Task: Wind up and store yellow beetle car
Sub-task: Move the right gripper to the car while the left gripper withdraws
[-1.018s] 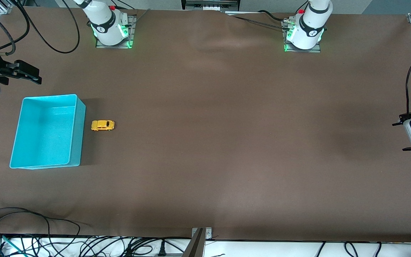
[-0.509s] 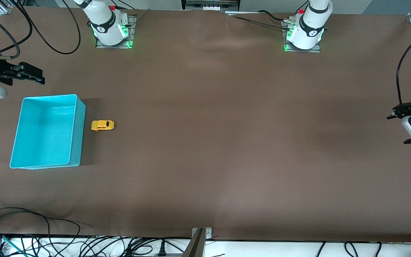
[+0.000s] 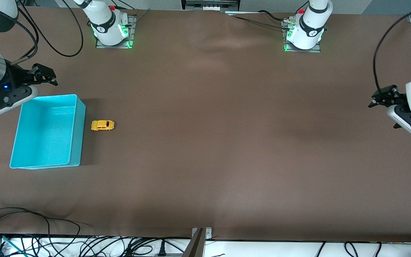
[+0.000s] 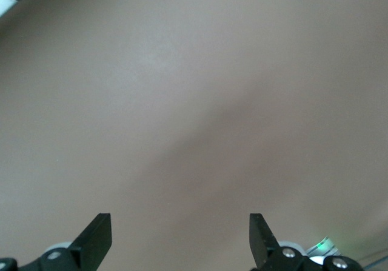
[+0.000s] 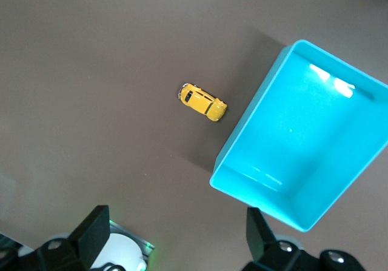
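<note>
The yellow beetle car (image 3: 102, 125) stands on the brown table, close beside the turquoise bin (image 3: 48, 130) on the side toward the table's middle. The bin holds nothing. The right wrist view shows the car (image 5: 202, 102) and the bin (image 5: 303, 143) from above. My right gripper (image 3: 46, 75) is open and empty, in the air over the table by the bin's edge nearest the robot bases; in its own view (image 5: 176, 222) the jaws stand wide apart. My left gripper (image 3: 382, 96) is open and empty over bare table at the left arm's end, as its wrist view (image 4: 180, 222) also shows.
The right arm's base (image 3: 111, 30) and the left arm's base (image 3: 303, 34) stand along the table's edge farthest from the front camera. Loose cables (image 3: 30, 228) lie along the table's edge nearest the front camera.
Both grippers have moved inward over the table. The right gripper came closer to the bin; the left gripper moved toward the robot bases and the table's middle. The car and bin have not moved.
</note>
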`<state>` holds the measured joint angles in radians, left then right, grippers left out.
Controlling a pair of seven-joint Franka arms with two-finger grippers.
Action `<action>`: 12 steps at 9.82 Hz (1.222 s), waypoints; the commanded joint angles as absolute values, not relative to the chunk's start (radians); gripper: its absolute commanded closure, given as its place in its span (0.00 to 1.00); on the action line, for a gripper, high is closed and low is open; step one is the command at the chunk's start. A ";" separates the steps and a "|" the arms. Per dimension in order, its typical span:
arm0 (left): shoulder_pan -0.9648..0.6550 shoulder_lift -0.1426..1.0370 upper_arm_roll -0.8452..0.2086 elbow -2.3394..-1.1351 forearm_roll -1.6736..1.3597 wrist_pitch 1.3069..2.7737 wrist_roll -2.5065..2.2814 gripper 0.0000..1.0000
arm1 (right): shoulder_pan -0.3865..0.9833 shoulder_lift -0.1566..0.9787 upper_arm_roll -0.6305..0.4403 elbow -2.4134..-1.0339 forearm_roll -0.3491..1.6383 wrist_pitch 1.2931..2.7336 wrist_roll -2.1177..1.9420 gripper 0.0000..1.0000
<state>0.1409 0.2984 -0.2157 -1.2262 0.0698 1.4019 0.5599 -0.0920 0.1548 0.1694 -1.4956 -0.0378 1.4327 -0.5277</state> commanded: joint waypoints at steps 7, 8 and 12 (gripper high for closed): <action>-0.071 -0.064 0.021 -1.588 0.004 1.482 0.164 0.00 | -0.094 0.132 0.190 -1.822 -0.044 1.719 -0.897 0.00; -0.068 -0.061 0.020 -1.583 0.018 1.482 0.167 0.00 | -0.094 0.132 0.192 -1.874 -0.044 1.762 -0.914 0.00; -0.002 -0.061 -0.043 -1.572 0.006 1.467 0.158 0.00 | -0.095 0.140 0.204 -2.037 -0.044 1.951 -1.051 0.00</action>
